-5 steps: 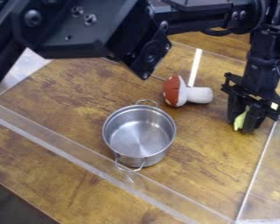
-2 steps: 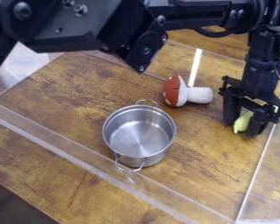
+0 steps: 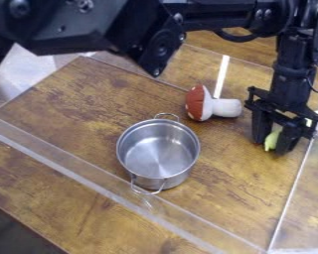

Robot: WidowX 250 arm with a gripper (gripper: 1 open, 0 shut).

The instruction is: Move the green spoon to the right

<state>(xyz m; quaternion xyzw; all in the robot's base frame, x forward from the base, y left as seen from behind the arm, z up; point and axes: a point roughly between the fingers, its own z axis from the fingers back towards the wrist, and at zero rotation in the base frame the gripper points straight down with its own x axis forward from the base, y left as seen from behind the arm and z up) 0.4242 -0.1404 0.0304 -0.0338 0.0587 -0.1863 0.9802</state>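
Note:
The green spoon (image 3: 272,140) is a slim yellow-green piece lying on the wooden table (image 3: 82,109) near its right edge. My gripper (image 3: 281,127) points straight down over it, its black fingers standing open on either side of the spoon's upper part. The fingers hide most of the spoon; only its lower tip shows between them. I cannot tell whether a finger still touches it.
A toy mushroom (image 3: 206,104) with a red-brown cap lies left of the gripper. A thin cream-white stick (image 3: 223,71) lies behind it. A steel pot (image 3: 158,152) stands at the middle front. A clear plastic rim (image 3: 69,159) borders the table's front and right.
The gripper's fingers have spread apart around the green spoon. The hand has shifted slightly to the left, and the spoon rests on the table.

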